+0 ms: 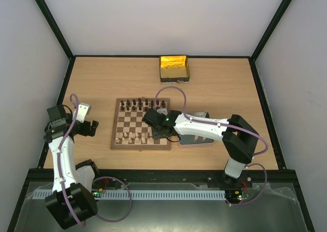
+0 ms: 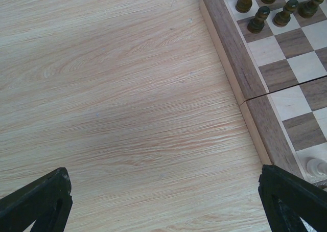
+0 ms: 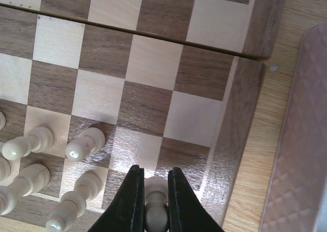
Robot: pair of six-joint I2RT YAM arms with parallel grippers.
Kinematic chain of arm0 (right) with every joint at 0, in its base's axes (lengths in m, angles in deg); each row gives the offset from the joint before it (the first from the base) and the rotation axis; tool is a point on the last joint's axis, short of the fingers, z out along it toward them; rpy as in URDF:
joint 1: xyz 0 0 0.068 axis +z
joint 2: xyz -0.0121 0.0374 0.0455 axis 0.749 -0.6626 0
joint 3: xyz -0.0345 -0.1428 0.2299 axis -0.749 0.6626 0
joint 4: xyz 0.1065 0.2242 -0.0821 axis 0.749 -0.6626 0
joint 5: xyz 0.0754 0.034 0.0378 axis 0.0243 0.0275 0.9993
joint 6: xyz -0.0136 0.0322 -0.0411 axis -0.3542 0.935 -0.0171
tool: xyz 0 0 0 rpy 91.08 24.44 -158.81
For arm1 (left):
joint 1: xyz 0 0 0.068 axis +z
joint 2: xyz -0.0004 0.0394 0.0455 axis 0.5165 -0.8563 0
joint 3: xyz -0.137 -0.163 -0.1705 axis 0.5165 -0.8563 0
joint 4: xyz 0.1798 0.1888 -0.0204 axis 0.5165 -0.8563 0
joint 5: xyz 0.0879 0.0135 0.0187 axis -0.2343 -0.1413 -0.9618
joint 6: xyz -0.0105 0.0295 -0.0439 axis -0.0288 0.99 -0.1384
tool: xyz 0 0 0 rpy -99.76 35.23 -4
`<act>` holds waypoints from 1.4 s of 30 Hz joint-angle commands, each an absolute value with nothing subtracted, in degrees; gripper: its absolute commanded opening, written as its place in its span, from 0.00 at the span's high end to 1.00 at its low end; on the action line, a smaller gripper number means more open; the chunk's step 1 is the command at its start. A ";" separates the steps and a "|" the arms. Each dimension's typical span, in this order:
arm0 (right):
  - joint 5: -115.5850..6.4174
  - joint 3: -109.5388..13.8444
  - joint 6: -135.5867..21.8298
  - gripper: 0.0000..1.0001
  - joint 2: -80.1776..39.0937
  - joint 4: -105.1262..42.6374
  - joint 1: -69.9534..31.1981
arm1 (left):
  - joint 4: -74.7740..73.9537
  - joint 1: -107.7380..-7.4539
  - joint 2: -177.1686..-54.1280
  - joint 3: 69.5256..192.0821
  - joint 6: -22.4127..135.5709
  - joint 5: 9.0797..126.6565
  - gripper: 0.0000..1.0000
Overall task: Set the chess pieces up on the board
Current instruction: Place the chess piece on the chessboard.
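The chessboard (image 1: 140, 124) is laid flat in the middle of the wooden table (image 1: 230, 89), with its fold seam running from left to right across the top view. The dark pieces (image 1: 135, 105) are stood on its two far rows and the cream pieces (image 1: 130, 137) on its near rows, all upright with their long axes vertical. The right gripper (image 3: 154, 171) is held over the near right part of the board, and its fingers are pinched on one cream piece (image 3: 156, 211). The long axis of this piece is lined up with the fingers, and its rounded head is pointed toward the wrist camera. Whether its base is touching the square below cannot be told. Other cream pieces (image 3: 84, 145) are seen standing just to its left. The left gripper (image 2: 163, 201) is held spread wide over bare table just beside the left border of the board, with nothing between its fingers. A yellow tin (image 1: 174, 69) is placed at the far edge, and a grey tray (image 1: 196, 137) is lying just beside the right edge of the board.
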State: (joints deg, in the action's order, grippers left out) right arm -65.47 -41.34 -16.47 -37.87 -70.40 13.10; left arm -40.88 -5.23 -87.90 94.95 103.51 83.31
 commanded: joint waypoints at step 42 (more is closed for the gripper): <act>-65.05 -46.73 -16.85 0.85 -46.15 -68.74 13.72 | -40.81 -5.94 -87.89 94.32 103.49 83.78 0.01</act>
